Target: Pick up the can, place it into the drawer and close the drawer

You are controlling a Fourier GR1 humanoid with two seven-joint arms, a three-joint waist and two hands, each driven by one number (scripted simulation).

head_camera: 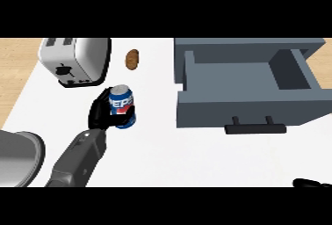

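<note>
The robot's left hand point(103, 110) was wrapped around a blue cola can point(122, 105), black fingers and thumb curled round its body while the silver top showed above them. The can stood nearly upright over the white counter point(194, 158), its top leaning slightly away from the robot; whether its base touched the surface could not be told. The grey forearm point(76, 160) ran back from the hand to the lower left of the view.

Well to the right of that hand sat the grey drawer point(250, 79), pulled open, its dark handle point(255, 128) facing the robot. Just beyond the hand and a little left stood a white toaster point(74, 59); a small brown potato point(133, 59) lay past the can, beside the toaster. A metal pot point(18, 158) showed left of the forearm. Only a sliver of the right hand point(311, 183) appeared at the lower right corner, too little to read its fingers.
</note>
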